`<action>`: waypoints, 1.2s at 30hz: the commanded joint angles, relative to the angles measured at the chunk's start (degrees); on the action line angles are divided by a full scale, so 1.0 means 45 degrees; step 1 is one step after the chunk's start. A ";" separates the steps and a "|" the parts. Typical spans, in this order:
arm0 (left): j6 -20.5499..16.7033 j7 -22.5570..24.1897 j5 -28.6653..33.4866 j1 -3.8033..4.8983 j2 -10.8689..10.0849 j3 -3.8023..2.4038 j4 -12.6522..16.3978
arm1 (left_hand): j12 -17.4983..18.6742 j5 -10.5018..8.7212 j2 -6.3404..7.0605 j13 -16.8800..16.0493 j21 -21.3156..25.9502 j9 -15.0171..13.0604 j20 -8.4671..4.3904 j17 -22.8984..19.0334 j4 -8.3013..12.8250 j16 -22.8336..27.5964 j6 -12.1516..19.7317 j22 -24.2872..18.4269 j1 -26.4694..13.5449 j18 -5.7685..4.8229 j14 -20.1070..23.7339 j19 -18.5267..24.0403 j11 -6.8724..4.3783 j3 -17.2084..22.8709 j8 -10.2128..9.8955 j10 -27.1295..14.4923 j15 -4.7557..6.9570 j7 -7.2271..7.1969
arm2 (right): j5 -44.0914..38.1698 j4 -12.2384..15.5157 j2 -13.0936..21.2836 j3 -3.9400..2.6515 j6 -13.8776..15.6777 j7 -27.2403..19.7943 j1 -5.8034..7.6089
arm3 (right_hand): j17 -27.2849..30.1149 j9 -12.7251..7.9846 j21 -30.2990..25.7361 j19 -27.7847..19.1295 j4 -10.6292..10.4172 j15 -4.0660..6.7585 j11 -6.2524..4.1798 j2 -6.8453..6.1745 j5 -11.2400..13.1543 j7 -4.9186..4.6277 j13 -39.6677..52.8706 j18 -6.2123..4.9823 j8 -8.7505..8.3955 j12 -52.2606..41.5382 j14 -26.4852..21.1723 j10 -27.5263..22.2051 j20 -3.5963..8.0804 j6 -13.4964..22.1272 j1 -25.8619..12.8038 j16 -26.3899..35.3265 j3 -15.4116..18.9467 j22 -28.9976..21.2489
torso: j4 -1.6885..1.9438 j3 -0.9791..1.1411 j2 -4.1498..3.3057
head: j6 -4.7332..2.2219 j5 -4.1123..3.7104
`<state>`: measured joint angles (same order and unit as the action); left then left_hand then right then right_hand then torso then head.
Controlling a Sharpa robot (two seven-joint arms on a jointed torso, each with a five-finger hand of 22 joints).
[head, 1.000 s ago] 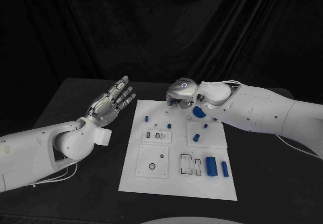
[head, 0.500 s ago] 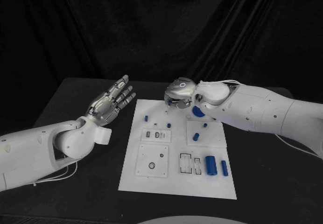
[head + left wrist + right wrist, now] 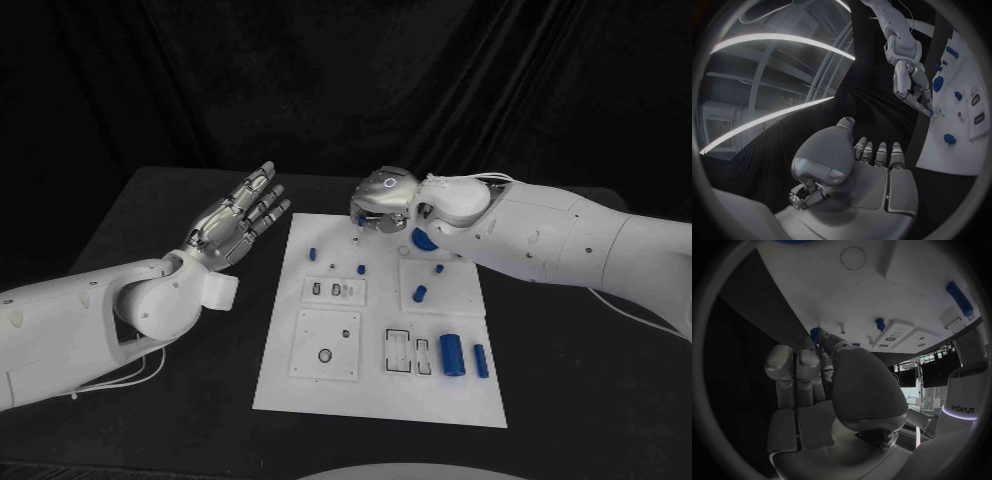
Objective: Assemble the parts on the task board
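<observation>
- Black table under a dark curtain carries the white task board at its middle, small blue parts scattered over it.
- Head view: left hand hangs beside the board's left edge, off the surface, palm sideways, fingers straight and apart, holding nothing.
- Head view: right hand is bent down over the board's far end, fingertips close to a small peg there; contact cannot be told from here.
- Left wrist view: right hand reaches to the board edge with a small blue piece at its fingertips (looks pinched). A round blue disc lies just beside.
- Right wrist view: fingers curl together toward the board, and a small toothed blue piece sits at the tips, near a thin pin and a blue peg.
- Judgement: the piece is light, rigid plastic, likely slick and easy to drop; take it across its rim between thumb and fingertip, keeping its hole free for the pin.
</observation>
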<state>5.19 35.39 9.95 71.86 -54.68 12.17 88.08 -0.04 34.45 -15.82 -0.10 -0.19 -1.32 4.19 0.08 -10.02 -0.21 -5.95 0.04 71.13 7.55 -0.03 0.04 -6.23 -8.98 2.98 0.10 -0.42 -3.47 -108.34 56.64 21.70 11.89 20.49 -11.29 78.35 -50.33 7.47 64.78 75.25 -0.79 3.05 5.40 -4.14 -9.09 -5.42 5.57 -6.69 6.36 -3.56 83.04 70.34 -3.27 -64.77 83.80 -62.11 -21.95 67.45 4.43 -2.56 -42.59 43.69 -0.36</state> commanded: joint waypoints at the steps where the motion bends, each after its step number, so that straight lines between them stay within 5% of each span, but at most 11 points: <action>1: 0.0276 0.0101 -0.0118 0.0037 0.0032 -0.0011 -0.0016 | 0.0009 0.0051 -0.0031 0.0022 0.0043 -0.0012 0.0086 -0.0018 0.0066 0.0046 -0.0056 -0.0008 0.0137 0.0067 0.0006 -0.0010 0.0092 0.0003 0.0078 -0.0021 -0.0080 0.0064 | -0.0103 0.0036 0.0011 -0.0009 0.0220 0.0368 -0.0031 | 0.0011 0.0019 -0.0056 -0.0045 0.0029 0.0075 -0.0763 0.0057 -0.0039 -0.0015 0.0013 0.0066 -0.0068 -0.0033 -0.0040 0.0735 0.0068 0.0007 0.0018 0.0044 0.0020 -0.0008 | -0.0020 0.0006 0.0017 | 0.0025 0.0018; 36: 0.0429 -0.0024 -0.0118 0.0037 0.0156 -0.0011 -0.0247 | 0.0009 0.0066 -0.0044 0.0022 0.0043 -0.0008 0.0094 -0.0018 0.0103 0.0046 -0.0042 -0.0008 0.0134 0.0057 0.0006 -0.0010 0.0098 0.0022 0.0073 -0.0021 -0.0098 0.0070 | -0.0103 0.0070 0.0070 -0.0008 -0.0169 0.0458 -0.0136 | 0.0170 -0.0093 -0.0259 -0.0142 -0.0070 0.0021 -0.0675 0.0035 -0.0051 -0.0076 -0.0127 0.0040 -0.0375 0.0025 -0.0129 0.0381 0.0027 0.0363 -0.0098 0.0202 0.0044 -0.0077 | -0.0007 -0.0003 0.0011 | 0.0130 -0.0040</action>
<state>6.01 34.79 9.94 71.86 -54.04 12.17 86.96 -0.04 34.45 -16.04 -0.06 -0.19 -1.31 4.19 0.05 -9.87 -0.21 -5.94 0.04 71.35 7.54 -0.03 0.05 -6.24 -8.82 2.97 0.09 -0.42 -3.47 -108.34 56.99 21.98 11.87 20.18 -10.91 77.90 -49.62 7.13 63.82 75.04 -0.94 3.18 4.87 -4.17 -9.00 -5.75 5.02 -6.70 4.86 -3.36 82.90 69.86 -3.07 -63.43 83.77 -61.49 -21.79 67.19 4.39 -2.58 -42.53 44.25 -0.52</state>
